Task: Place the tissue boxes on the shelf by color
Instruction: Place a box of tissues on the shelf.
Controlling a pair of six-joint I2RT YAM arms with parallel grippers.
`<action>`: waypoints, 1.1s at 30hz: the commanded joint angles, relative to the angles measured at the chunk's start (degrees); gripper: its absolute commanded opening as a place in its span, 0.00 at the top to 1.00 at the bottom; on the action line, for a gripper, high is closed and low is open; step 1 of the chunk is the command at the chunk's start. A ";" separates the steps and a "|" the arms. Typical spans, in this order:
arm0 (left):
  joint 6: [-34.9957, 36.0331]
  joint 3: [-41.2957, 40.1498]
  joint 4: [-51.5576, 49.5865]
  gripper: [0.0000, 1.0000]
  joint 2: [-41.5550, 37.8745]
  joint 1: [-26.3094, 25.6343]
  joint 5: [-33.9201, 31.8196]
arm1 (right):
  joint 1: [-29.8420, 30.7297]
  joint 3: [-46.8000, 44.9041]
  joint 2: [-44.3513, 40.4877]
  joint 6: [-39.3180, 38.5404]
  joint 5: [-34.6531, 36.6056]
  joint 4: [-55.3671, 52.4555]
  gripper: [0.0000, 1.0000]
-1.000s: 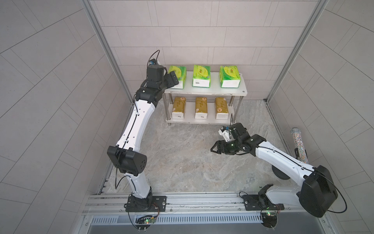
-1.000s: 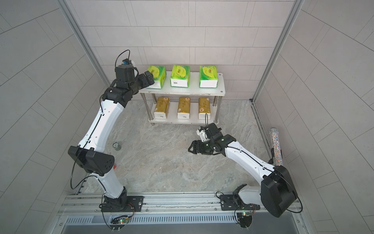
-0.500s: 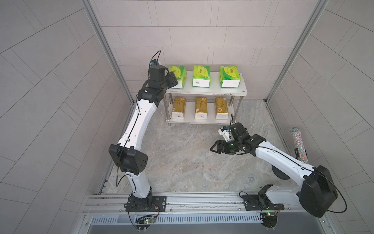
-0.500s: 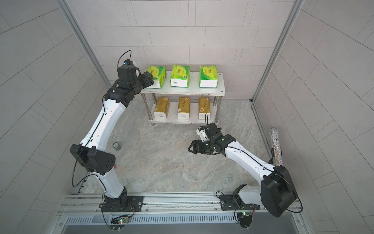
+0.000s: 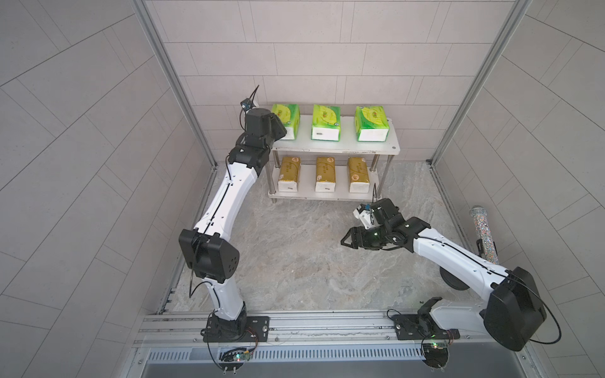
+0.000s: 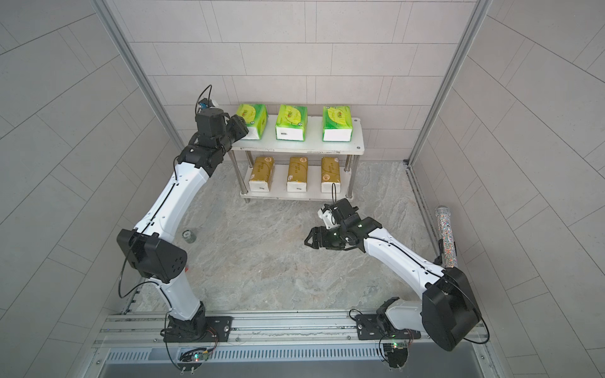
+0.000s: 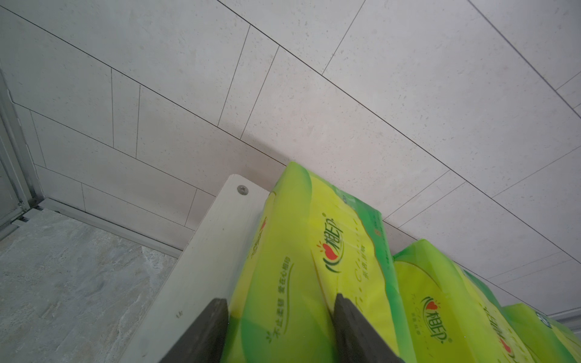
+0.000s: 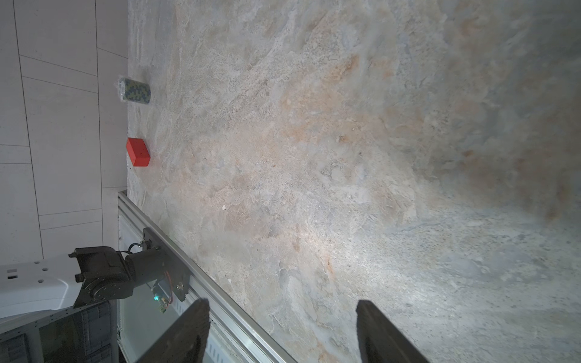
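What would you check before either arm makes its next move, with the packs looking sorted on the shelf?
1. Three green packs side by side on the top board: ok.
2. Three gold packs on the lower board: ok.
3. Colors unmixed between the boards: ok.
4. Left gripper hold on the end green pack: cannot tell. Its fingers flank the pack, but whether they touch it is unclear.
5. Right gripper open, empty, above the floor: ok.
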 commanded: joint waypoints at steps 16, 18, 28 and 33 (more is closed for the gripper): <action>-0.60 0.62 0.20 0.40 2.23 -0.60 -1.74 | 0.04 0.29 -0.59 -1.23 0.67 -1.20 0.23; -0.67 0.66 0.36 0.40 2.40 -0.70 -1.75 | 0.07 0.13 -0.69 -1.27 0.67 -1.18 0.23; 0.27 0.63 0.71 0.39 1.89 -1.12 -1.97 | 0.02 -0.32 -0.72 -1.14 0.81 -0.77 0.23; -1.15 0.08 2.22 0.32 0.47 -1.09 -0.75 | 0.07 -0.26 -0.45 -1.05 0.68 -0.43 0.23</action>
